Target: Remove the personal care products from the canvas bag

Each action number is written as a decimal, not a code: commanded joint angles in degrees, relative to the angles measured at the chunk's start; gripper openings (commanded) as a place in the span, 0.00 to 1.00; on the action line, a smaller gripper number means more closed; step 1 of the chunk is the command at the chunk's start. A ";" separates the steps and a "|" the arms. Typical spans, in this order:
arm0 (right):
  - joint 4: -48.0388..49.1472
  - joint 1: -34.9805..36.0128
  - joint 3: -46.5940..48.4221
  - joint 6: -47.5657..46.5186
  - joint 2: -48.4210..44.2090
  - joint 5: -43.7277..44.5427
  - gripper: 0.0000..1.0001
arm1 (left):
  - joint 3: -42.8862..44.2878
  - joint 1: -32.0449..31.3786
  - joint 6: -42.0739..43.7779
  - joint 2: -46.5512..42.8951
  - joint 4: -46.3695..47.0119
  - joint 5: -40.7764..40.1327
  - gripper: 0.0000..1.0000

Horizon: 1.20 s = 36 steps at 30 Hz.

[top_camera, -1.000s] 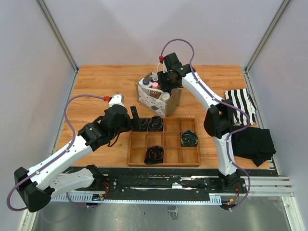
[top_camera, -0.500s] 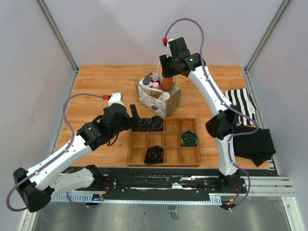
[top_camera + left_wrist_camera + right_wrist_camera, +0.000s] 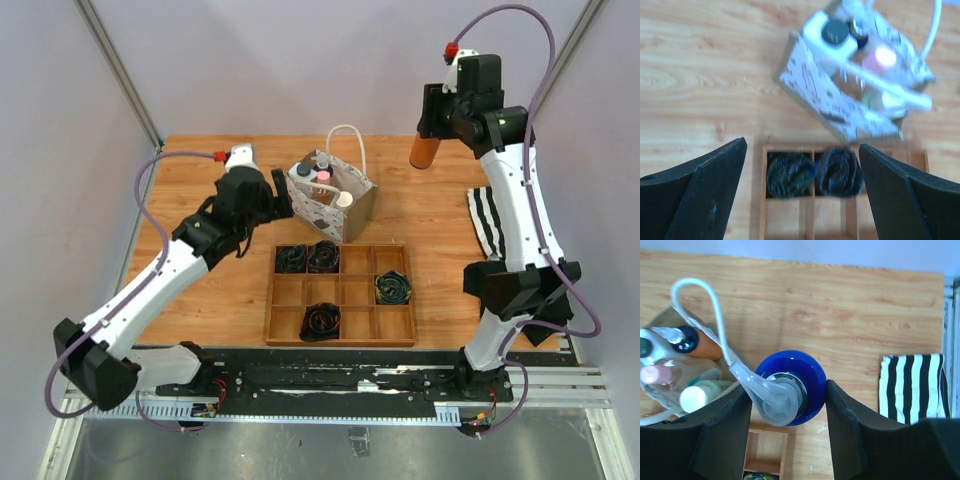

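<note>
My right gripper (image 3: 432,128) is shut on an orange bottle (image 3: 425,151) and holds it high, to the right of the canvas bag (image 3: 322,211). The right wrist view shows its blue pump cap (image 3: 807,372) between the fingers (image 3: 788,395). The bag stands upright with several bottles inside (image 3: 321,176): a white squarish one with a dark cap (image 3: 832,35), a pinkish one (image 3: 884,56), and another orange one (image 3: 707,347). My left gripper (image 3: 284,204) is open and empty beside the bag's left side; in its own view (image 3: 802,146) the bag (image 3: 815,97) lies ahead.
A wooden divided tray (image 3: 340,342) with coiled dark cables (image 3: 322,256) sits in front of the bag. A black-and-white striped cloth (image 3: 490,220) lies at the right edge, also in the right wrist view (image 3: 912,385). The bag's rope handle (image 3: 347,150) stands up.
My right gripper lifted the orange bottle out of the bag and carried it up and to the right. My left gripper moved from the tray up to the bag's left side.
</note>
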 commanded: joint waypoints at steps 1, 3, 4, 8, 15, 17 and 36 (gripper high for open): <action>4.51 -2.67 -8.12 -0.31 -0.07 -3.10 0.04 | 7.78 7.57 4.95 7.88 8.64 5.27 1.00; 6.68 -3.35 -12.44 -0.40 0.00 -3.03 0.03 | 12.24 9.28 5.53 12.53 10.17 7.77 1.00; 7.93 -3.51 -14.80 -0.28 0.00 -2.74 0.03 | 14.64 9.65 6.01 14.94 10.72 8.70 1.00; 13.00 -4.11 -23.74 0.67 -0.25 -1.77 0.03 | 23.87 9.93 6.43 25.01 11.49 11.28 1.00; 18.53 -4.18 -34.68 4.03 0.09 -3.12 0.03 | 26.24 9.93 5.67 34.38 16.27 15.67 0.99; 18.64 -4.16 -36.31 4.29 0.24 -3.32 0.03 | 29.88 9.93 6.84 37.60 12.78 17.73 0.97; 20.45 -4.18 -47.26 5.72 -2.11 -2.88 0.98 | 36.26 5.97 10.90 44.07 -2.26 6.26 0.91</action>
